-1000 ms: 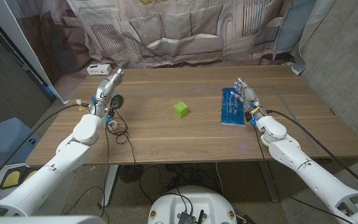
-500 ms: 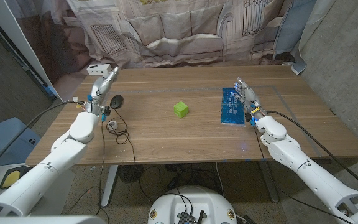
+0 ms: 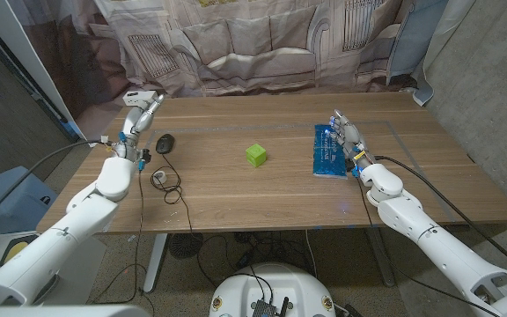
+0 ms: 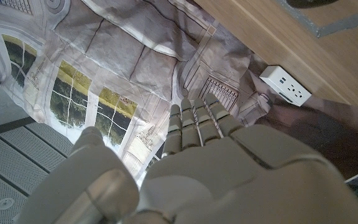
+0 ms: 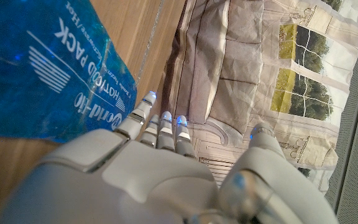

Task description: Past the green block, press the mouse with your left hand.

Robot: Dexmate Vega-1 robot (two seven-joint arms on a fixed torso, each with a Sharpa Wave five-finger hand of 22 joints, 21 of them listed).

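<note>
Landmark: green block (image 3: pixel 255 155), near the middle of the wooden table (image 3: pixel 236 198).
Mouse: black mouse (image 3: pixel 165 142) on the table, well to the robot's left of the green block and slightly farther from the robot; nothing touches it.
Left hand: left hand (image 3: pixel 143 109) raised beyond the mouse, on the side away from the green block, over the table's far left corner; its fingers (image 4: pixel 194 121) are straight and lie side by side, thumb apart, holding nothing.
Right hand: right hand (image 3: pixel 348 136) well to the robot's right of the green block, at the right edge of the blue gel pack (image 3: pixel 327 150); fingers extended close together, thumb set apart, gripping nothing; whether it touches the pack I cannot tell.
Gel pack: flat on the table, on the opposite side of the green block from the mouse; white lettering shows on it in the right wrist view.
Power strip: white power strip (image 3: pixel 140 97) at the far left table edge, beyond the mouse from the green block, near the left hand's fingertips.
Cables: black cables (image 3: pixel 167 180) loop on the table nearer the robot than the mouse, left of the green block.
Backdrop: printed cloth (image 3: pixel 253 44) hangs behind the table, beyond the green block.
</note>
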